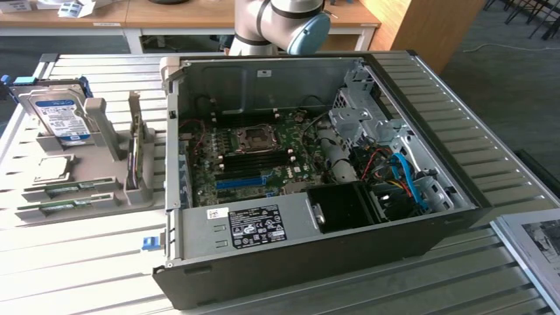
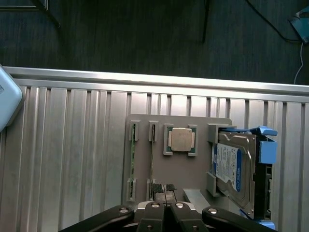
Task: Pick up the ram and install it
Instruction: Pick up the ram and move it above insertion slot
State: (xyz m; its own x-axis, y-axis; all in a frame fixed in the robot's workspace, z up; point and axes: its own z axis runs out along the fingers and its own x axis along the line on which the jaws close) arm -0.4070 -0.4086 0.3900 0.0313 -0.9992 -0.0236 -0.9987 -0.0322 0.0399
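— Where's the ram (image 2: 152, 154)?
— I count two, edge-up in the tray (image 2: 183, 169), beside one CPU (image 2: 181, 140) and one drive (image 2: 234, 166). My tool (image 2: 163, 187) hangs shut and empty over the tray's edge by their ends. Bare tabletop (image 2: 72, 159) lies open alongside.

Desk (image 1: 88, 262): slatted metal, carrying an open computer case (image 1: 289, 262) and, on the exterior view's left, a grey tray (image 1: 105, 167).
Arm (image 1: 280, 23): grey joint with a blue cap, at the far side behind the case.
Motherboard (image 1: 254, 157): inside the case, with a blue slot (image 1: 240, 181) near its near edge.
Hard drive (image 1: 61, 118): upright at the tray's far end.
Ram sticks (image 1: 72, 188): two, green, lying side by side at the tray's near end.
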